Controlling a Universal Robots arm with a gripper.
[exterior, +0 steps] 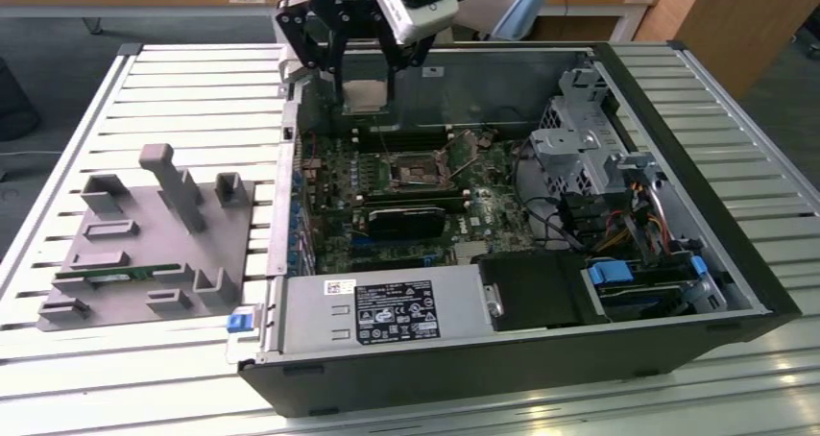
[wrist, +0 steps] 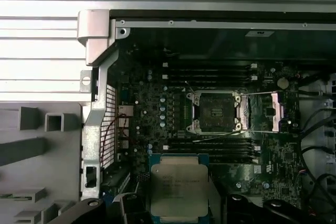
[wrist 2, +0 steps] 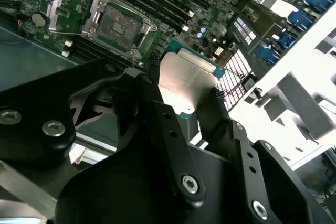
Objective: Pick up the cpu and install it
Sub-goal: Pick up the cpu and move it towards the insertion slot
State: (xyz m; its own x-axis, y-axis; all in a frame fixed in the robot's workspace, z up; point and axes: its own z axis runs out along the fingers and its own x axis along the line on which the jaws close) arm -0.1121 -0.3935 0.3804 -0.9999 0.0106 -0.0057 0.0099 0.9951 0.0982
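Note:
The cpu (exterior: 365,94) is a small square chip with a silvery top. It hangs above the far edge of the open computer case (exterior: 717,263), and my gripper (exterior: 365,83) is shut on it. In the second wrist view two black fingers (wrist 2: 157,113) clamp the cpu (wrist 2: 187,80) by opposite edges. The cpu (wrist: 178,190) sits level, metal face up, in the first wrist view. The open socket (exterior: 418,173) on the green motherboard lies lower down, toward the case's middle, with its metal frame swung aside. That socket (wrist: 215,111) (wrist 2: 118,24) appears bare in both wrist views.
A black heatsink block (exterior: 403,220) sits just in front of the socket. The power supply (exterior: 384,311) fills the case's near side, and a drive cage (exterior: 583,148) with cables is on the exterior view's right. A grey fixture (exterior: 141,234) holding a green memory stick (exterior: 122,275) lies on the slatted table.

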